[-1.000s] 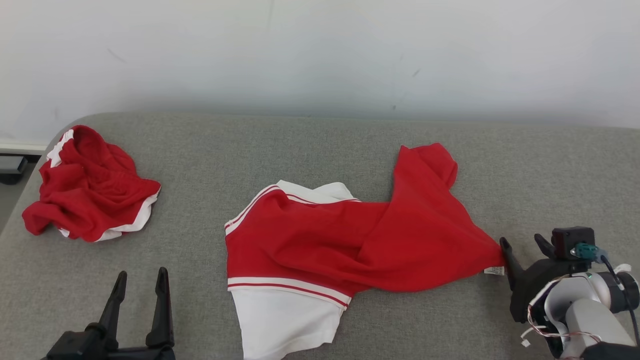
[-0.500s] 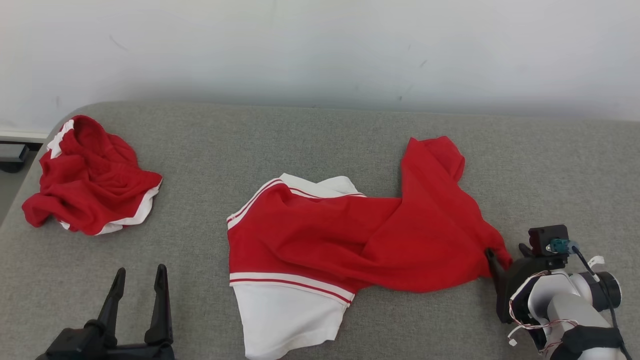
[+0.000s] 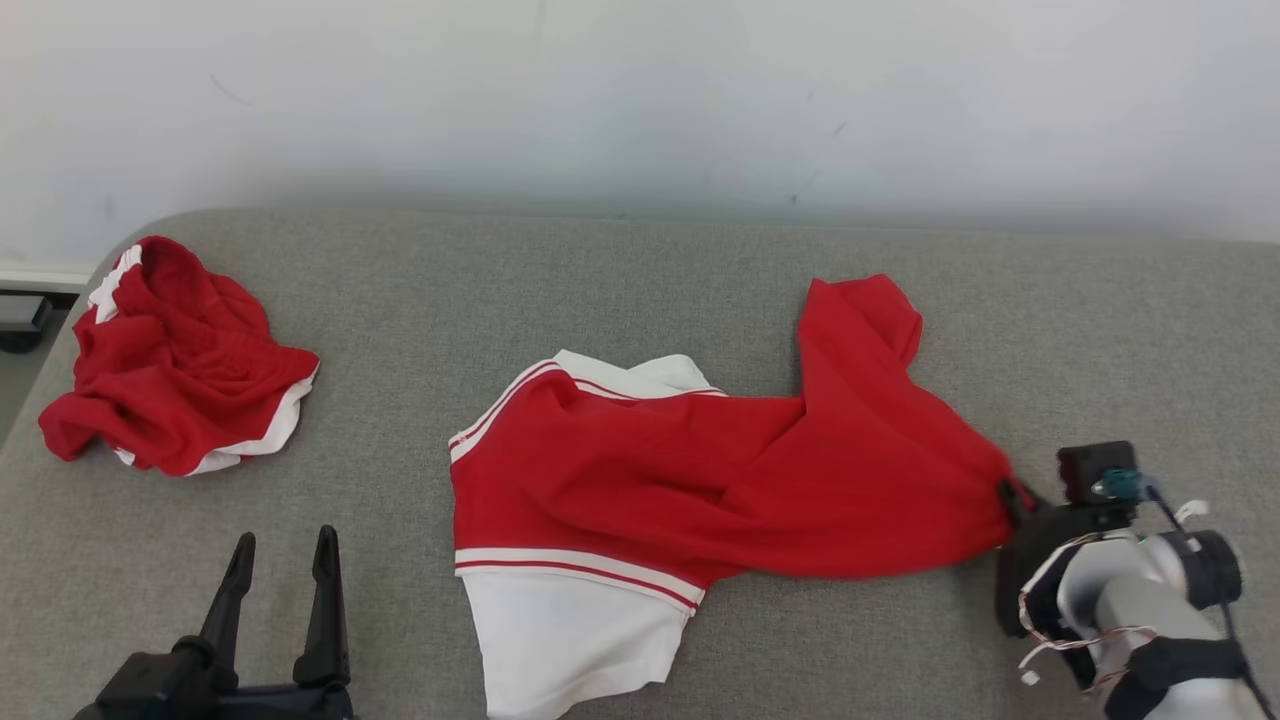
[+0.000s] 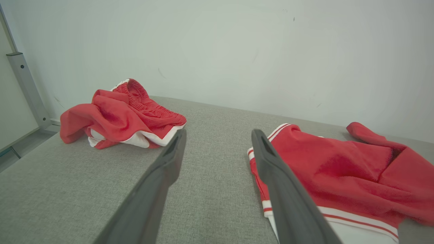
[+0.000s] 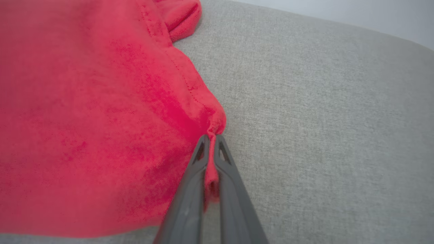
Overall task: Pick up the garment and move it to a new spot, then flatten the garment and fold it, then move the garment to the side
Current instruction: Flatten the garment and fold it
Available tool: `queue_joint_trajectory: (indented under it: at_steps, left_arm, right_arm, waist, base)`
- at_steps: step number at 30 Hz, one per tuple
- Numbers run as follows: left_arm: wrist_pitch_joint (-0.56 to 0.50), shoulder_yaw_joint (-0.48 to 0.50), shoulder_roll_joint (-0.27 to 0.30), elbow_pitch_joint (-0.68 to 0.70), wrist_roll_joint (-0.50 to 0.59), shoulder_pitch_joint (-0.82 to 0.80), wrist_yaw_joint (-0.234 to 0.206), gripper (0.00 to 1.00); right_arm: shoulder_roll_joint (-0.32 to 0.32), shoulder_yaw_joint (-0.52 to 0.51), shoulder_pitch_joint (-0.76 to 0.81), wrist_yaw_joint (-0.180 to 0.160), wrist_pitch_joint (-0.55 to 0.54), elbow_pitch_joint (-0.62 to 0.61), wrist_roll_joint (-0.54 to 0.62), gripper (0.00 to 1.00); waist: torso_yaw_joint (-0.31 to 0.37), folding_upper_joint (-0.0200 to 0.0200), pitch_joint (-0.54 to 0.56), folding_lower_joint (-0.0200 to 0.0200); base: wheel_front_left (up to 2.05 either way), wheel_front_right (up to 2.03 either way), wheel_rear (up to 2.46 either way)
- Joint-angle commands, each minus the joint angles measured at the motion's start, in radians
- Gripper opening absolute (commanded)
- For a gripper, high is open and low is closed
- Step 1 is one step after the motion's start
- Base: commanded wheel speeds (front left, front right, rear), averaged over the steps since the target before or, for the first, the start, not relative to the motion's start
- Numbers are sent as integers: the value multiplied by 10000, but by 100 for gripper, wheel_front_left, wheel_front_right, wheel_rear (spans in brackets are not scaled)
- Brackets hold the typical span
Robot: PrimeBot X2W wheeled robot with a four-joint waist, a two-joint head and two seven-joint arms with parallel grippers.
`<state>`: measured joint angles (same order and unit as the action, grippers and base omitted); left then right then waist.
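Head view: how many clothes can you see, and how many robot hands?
Red-and-white clothes: 2 (spread garment, crumpled garment)
Robot hands: 2 (left hand, right hand)
Total: 4

A bare lab-like test room: a grey fabric-covered table against a plain, scuffed white wall.

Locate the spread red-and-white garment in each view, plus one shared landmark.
Head view: garment centre, running right to the right pincer.
Left wrist view: garment at right.
Right wrist view: garment covers left half, corner pinched.
Shared landmark: grey padded surface.
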<state>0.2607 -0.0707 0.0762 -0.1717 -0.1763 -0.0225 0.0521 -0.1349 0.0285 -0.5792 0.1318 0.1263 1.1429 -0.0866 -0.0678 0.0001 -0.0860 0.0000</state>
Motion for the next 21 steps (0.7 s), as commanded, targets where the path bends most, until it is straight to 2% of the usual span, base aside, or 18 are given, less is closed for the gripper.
queue_joint_trajectory:
  at_steps: [1, 6, 9, 10, 12, 13, 21]
  left_arm:
    - [56, 17, 11, -22, 87, 33, -2, 100]
    - [56, 6, -1, -27, 102, 138, -29, 100]
    - [56, 29, -10, -33, 81, 156, -28, 100]
    - [56, 39, -16, -29, 73, 175, -33, 100]
    - [56, 43, -31, -22, 64, 193, -41, 100]
    - [56, 32, -32, -21, 64, 199, -40, 100]
    - [56, 38, -52, -28, 74, 222, -38, 100]
  right_arm:
    - [-184, -24, -138, -21, 162, -61, -54, 0]
    - [-782, -252, -115, -21, 860, -315, 304, 0]
    - [-757, -316, 43, -21, 795, -262, 373, 0]
    - [-785, -295, 83, -21, 638, -174, 410, 6]
    - [-652, -164, 134, -21, 415, -111, 236, 51]
    - [-722, -140, 132, -21, 391, -138, 215, 100]
    - [-1061, -282, 420, -21, 687, -646, -146, 100]
  waist:
    - [14, -1, 44, 0]
    - [66, -1, 167, 0]
    - [118, -1, 198, 0]
    - [143, -1, 204, 0]
    - [200, -1, 203, 0]
    - [225, -1, 200, 0]
    - [380, -1, 226, 0]
  base:
    - [0, 0, 0]
    - [0, 0, 0]
    - [0, 0, 0]
    - [0, 0, 0]
    - [0, 0, 0]
    - [0, 0, 0]
    - [0, 0, 0]
